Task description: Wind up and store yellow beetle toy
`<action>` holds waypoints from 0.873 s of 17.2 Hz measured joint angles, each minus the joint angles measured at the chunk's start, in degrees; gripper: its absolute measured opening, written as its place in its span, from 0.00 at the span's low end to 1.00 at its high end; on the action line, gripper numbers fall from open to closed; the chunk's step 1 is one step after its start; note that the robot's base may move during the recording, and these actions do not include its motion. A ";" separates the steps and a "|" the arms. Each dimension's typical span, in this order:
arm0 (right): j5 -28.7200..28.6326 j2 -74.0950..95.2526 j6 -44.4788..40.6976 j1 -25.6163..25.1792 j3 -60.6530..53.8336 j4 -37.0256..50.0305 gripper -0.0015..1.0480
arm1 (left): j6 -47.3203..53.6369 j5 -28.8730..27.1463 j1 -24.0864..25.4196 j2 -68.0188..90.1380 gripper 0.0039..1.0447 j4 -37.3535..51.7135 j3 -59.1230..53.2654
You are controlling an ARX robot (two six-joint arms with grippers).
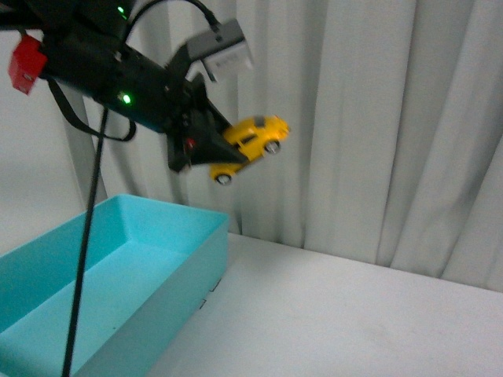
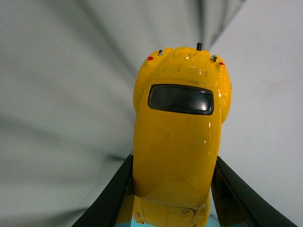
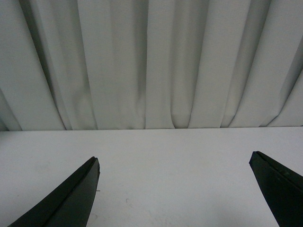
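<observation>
One white table (image 1: 354, 314), curtains (image 1: 377, 118) behind. Left gripper (image 1: 220, 148) clamps the yellow beetle toy (image 1: 259, 133), tail angled upward; right gripper (image 3: 174, 160) gapes.

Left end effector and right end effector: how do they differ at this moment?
The left end effector is shut on the yellow beetle toy; the right end effector is open and empty. The left end effector is up in the air near the turquoise bin; the right end effector faces the white table and the curtain. Both are dark and tapered.
</observation>
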 joint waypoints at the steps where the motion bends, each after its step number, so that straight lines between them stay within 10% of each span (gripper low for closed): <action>1: 0.02 0.00 0.00 0.00 0.00 0.02 0.94 | -4.35 -1.36 3.87 -0.15 0.38 0.22 1.29; 6: 0.02 0.00 0.00 0.00 0.00 0.00 0.94 | -16.87 -12.76 15.74 3.02 0.38 0.33 -2.38; 15: 0.00 0.00 0.00 0.00 0.00 0.00 0.94 | -21.38 -27.19 17.22 18.23 0.38 11.67 -7.32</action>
